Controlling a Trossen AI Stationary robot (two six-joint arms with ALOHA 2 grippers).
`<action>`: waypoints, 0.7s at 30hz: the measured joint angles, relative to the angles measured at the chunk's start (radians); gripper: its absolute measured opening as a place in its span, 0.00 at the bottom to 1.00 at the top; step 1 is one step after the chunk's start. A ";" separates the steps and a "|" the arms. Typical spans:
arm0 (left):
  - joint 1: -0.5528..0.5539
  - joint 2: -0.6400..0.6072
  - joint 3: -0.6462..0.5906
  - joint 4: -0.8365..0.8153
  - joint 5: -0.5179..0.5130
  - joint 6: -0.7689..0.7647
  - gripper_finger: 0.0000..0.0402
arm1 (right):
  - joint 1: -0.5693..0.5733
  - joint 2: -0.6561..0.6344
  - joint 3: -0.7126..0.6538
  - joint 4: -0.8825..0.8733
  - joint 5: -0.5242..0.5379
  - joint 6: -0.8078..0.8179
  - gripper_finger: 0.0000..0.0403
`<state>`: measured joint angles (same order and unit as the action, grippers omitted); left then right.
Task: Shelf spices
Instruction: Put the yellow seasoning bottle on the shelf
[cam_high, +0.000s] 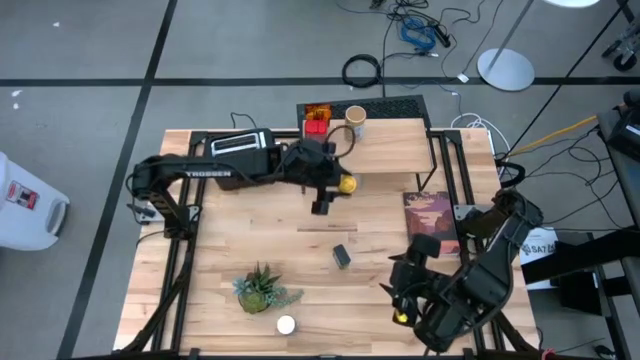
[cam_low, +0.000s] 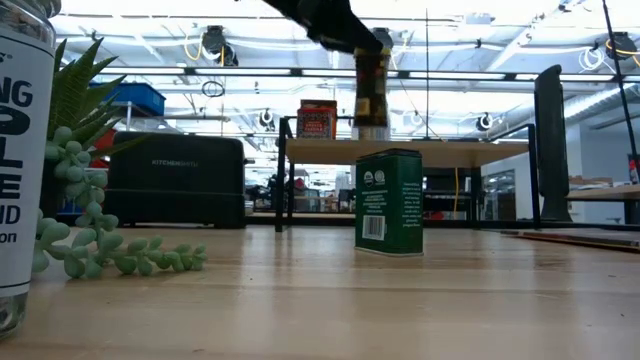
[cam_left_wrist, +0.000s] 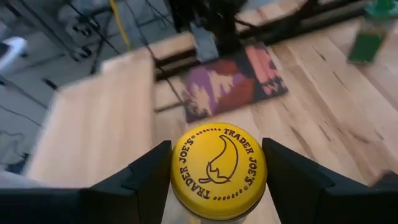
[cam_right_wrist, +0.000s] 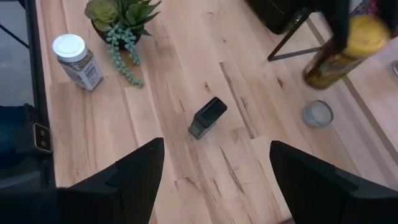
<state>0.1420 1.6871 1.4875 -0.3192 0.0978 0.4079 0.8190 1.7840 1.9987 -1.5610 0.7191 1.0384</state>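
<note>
Wooden tabletop (cam_high: 300, 250) seen from above, with the shelf (cam_high: 400, 150) along its far edge. Already shelved: a red tin (cam_high: 316, 126), an amber jar (cam_high: 318, 110) and a tan-lidded jar (cam_high: 355, 118). The left gripper (cam_high: 340, 186) pinches the yellow-lidded jar (cam_left_wrist: 218, 170) at the shelf's front edge, apparently mid-delivery. Not yet shelved: the dark square tin (cam_high: 342, 256) at mid-table and the white-capped shaker (cam_high: 286, 325) beside the potted plant (cam_high: 262, 288). The right gripper (cam_right_wrist: 214, 180) hovers near the front edge, fingers spread, empty.
</note>
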 joint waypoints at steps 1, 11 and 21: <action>0.007 0.000 0.020 -0.005 -0.002 0.002 0.57 | 0.008 0.000 0.000 -0.003 0.006 0.010 0.69; 0.118 -0.002 0.164 -0.060 -0.002 0.018 0.57 | 0.055 0.000 -0.138 -0.003 0.018 0.133 0.69; 0.214 0.029 0.164 -0.086 0.029 0.018 0.57 | 0.073 0.002 -0.267 0.029 0.016 0.222 0.69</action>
<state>0.3561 1.7159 1.6510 -0.4049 0.1266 0.4257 0.8922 1.7855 1.7321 -1.5320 0.7347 1.2606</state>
